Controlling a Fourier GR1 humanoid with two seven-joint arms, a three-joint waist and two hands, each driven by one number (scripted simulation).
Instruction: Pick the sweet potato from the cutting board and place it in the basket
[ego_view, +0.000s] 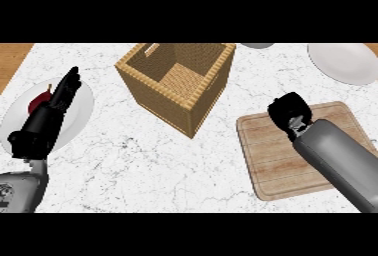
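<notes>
Closest in, the right forearm (339, 160) slants across the cutting board (273, 170), which lies right of the basket (156, 100). The right hand (289, 112) hangs over the board's corner nearest the basket. I cannot tell whether it is clamped on anything. No sweet potato shows on the bare board, so it is probably hidden under that hand.

Left of the basket, the left hand (44, 125) rests with fingers straight and together over a white plate (81, 107) that holds a dark red item (35, 103).

The likely risk is the basket's height and skewed stance. A low carry could knock a wall and shove or tip it. A release short of the rim would drop the load on the white marble counter (148, 165).

Farther off, right of the basket, sit a second white plate (347, 62) and a grey object (257, 45) cut by the frame. Wood (13, 57) edges the marble beyond the basket's left.
</notes>
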